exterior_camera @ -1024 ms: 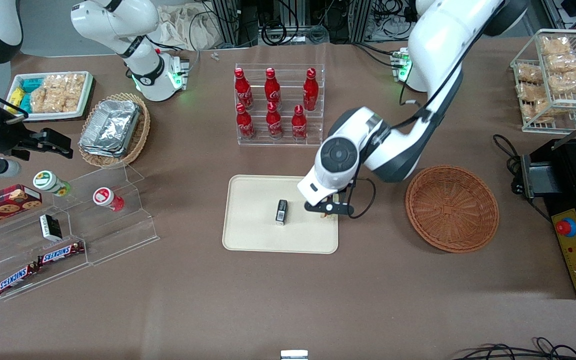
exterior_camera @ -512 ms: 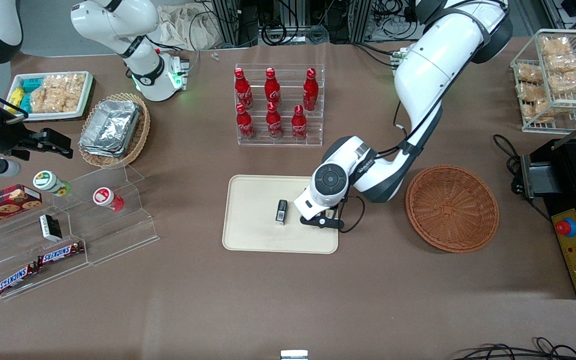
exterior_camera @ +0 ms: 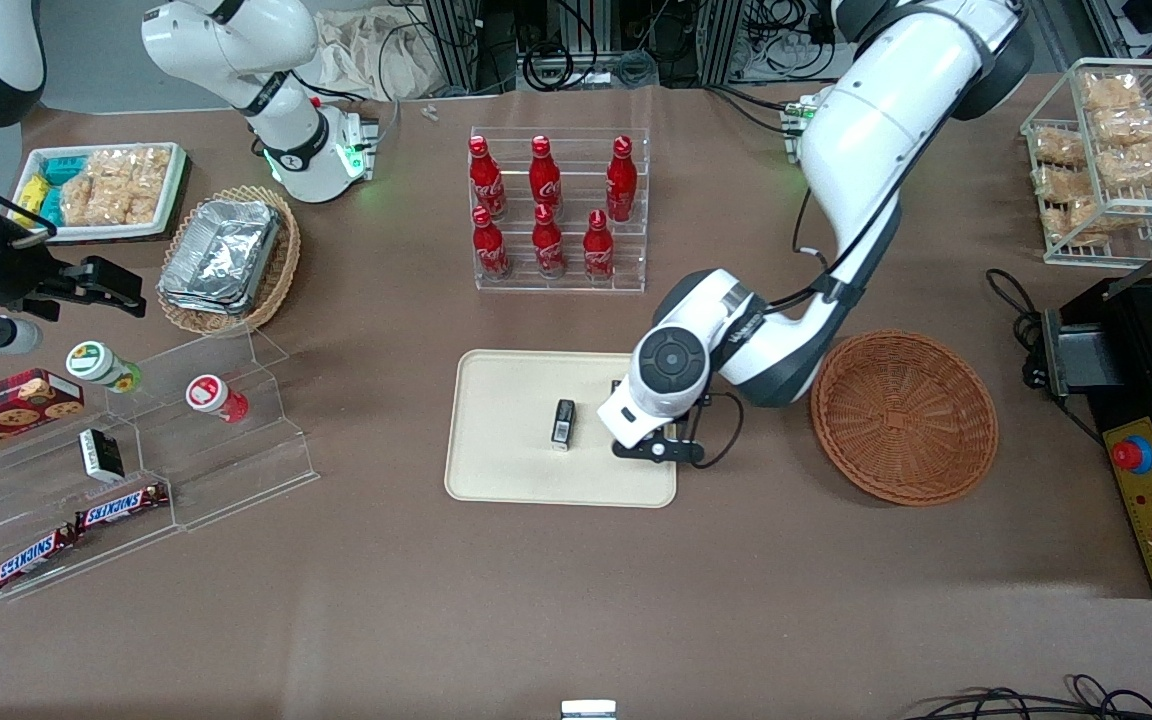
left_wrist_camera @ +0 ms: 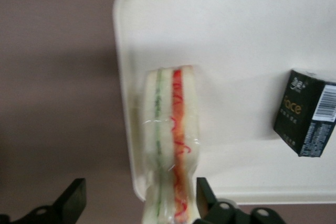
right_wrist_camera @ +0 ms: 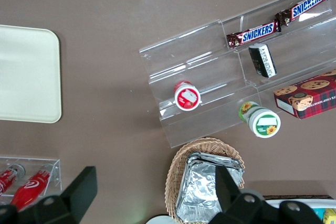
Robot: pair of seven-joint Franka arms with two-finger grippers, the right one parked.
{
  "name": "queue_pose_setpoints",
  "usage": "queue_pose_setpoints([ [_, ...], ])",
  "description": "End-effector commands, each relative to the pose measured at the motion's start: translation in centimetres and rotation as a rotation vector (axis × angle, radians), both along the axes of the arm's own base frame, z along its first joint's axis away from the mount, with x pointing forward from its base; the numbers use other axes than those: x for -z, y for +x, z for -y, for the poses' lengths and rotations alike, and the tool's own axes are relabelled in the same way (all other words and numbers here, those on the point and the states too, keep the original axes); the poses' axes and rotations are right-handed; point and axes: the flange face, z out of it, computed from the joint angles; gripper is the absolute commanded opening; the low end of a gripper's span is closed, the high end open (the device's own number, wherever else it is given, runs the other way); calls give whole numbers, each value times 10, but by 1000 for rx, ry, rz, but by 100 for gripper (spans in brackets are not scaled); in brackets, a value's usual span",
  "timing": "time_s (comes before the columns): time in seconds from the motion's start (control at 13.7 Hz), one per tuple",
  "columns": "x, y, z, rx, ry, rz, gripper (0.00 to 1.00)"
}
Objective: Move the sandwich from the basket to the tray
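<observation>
Claw (left_wrist_camera: 137, 203) fingers (left_wrist_camera: 71, 202) stand wide apart above the tray (left_wrist_camera: 252, 19), and nothing is held tight between them. One black finger shows on each side of the sandwich (left_wrist_camera: 169, 140), with a gap next to at least one of them.

From the front the claw (exterior_camera: 658, 447) hangs under the white arm (exterior_camera: 856, 130), over the end of the tray (exterior_camera: 506, 470) nearest the working arm.

The sandwich lies on the tray, close to its rim and one rounded corner — pale bread with a red line and a green line of filling, in clear wrap. From the front it is hidden under the arm.

A small black box (left_wrist_camera: 307, 113) also sits on the tray, apart from the sandwich. In the front view the box (exterior_camera: 563, 423) is near the middle of the tray.

The round brown basket (exterior_camera: 904, 416) sits on the table beside the tray, toward the working arm's end — nothing shows inside it.

Red bottles (exterior_camera: 546, 205) stand in a clear rack, farther from the front camera than the tray.
</observation>
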Motion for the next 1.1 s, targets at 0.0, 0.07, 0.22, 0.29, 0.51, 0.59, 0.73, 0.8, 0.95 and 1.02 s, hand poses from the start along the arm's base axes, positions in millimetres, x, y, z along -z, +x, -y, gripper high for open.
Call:
queue_pose_setpoints([
  [0.0,-83,12,-57,51,46,18,100],
  [0.07,-111,19,-85,78,52,14,100],
  [0.22,-160,24,-135,120,54,11,100],
  [0.29,-183,26,-163,131,58,16,100],
  [0.51,-236,27,-237,121,74,27,100],
  [0.59,-246,28,-258,108,77,26,100],
  [0.73,-260,29,-306,32,39,14,100],
  [0.8,-267,28,-328,-13,5,12,100],
  [0.95,-268,30,-358,-42,-9,11,100],
  [1.02,-269,31,-361,-36,-4,13,100],
])
